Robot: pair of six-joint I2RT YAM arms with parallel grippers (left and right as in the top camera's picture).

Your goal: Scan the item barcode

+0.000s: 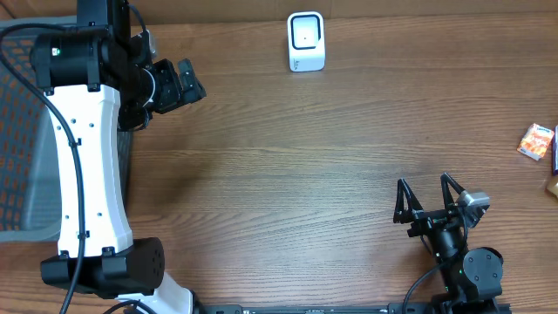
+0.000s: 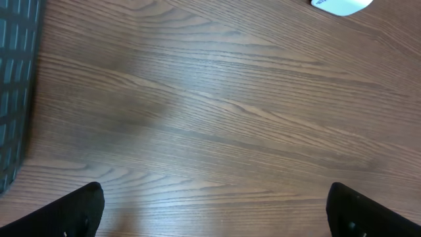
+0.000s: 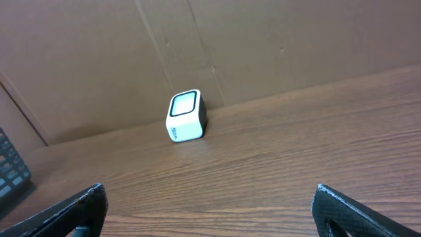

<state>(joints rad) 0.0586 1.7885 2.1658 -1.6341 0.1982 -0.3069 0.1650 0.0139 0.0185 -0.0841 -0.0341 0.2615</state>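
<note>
A white box-shaped scanner (image 1: 306, 41) with a glass window stands at the table's far edge; the right wrist view has it ahead (image 3: 185, 116), and a corner of it (image 2: 339, 5) shows in the left wrist view. An orange snack packet (image 1: 536, 139) lies at the far right. My left gripper (image 1: 180, 81) hangs open at the upper left, its fingers (image 2: 72, 214) wide apart over bare wood with nothing between them. My right gripper (image 1: 423, 181) is open near the front right edge, its fingertips (image 3: 355, 210) spread and empty, well short of the packet.
A grey mesh basket (image 1: 22, 166) sits on the table's left side, also seen as the basket (image 2: 13, 85) in the left wrist view. Part of another package (image 1: 554, 183) shows at the right edge. A cardboard wall (image 3: 263, 46) rises behind the scanner.
</note>
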